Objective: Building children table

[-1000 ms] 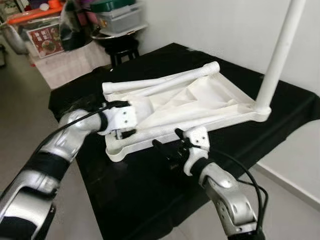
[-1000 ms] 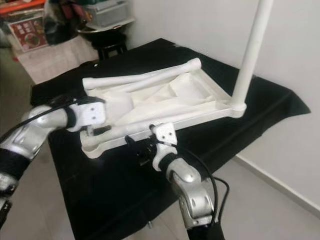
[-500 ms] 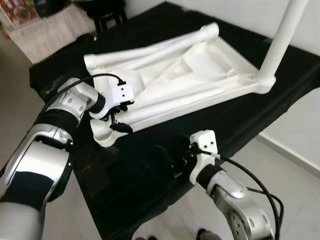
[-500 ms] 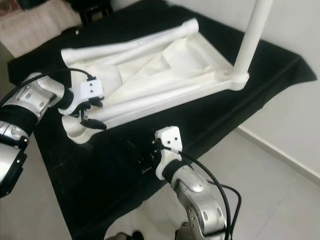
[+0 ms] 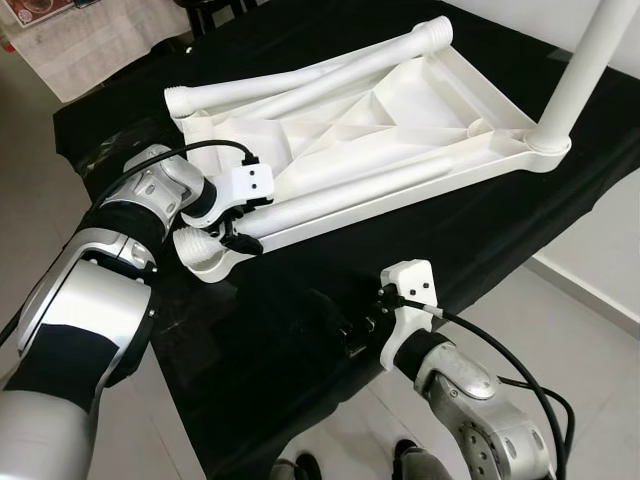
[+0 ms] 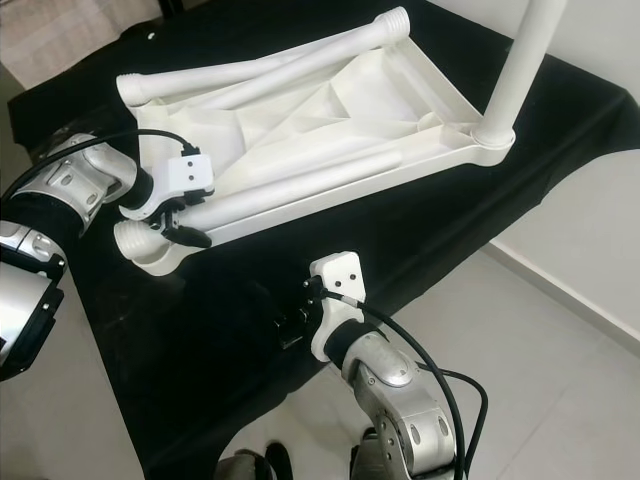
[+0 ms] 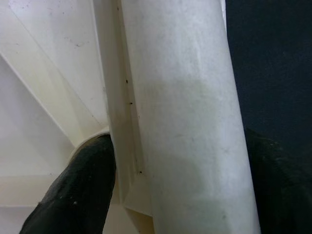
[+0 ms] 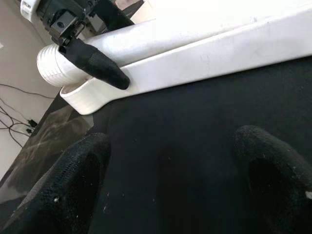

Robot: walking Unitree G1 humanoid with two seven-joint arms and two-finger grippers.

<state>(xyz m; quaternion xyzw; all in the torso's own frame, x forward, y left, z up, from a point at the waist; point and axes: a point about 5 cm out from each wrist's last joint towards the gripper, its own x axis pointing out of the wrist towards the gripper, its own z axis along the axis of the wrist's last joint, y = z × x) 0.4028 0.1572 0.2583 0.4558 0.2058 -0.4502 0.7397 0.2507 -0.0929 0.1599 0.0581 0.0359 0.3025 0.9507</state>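
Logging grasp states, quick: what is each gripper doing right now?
Left gripper: open around the loose table leg.
Right gripper: open, holding nothing, over the black cloth.

- White plastic tube (image 7: 190,112) runs lengthwise, close to the lens.
- Ribbed white panel (image 7: 44,87) adjoins it.
- Black fingers (image 7: 80,195) flank the tube, not gripping it.
- Black cloth (image 7: 270,63) lies beyond.

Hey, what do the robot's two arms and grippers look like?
Both arms are silver metal shells with black joint bands. Each wrist carries a white block with small dark dots and a black cable looping back along the arm. The left gripper and right gripper each have two long black, textured fingers.
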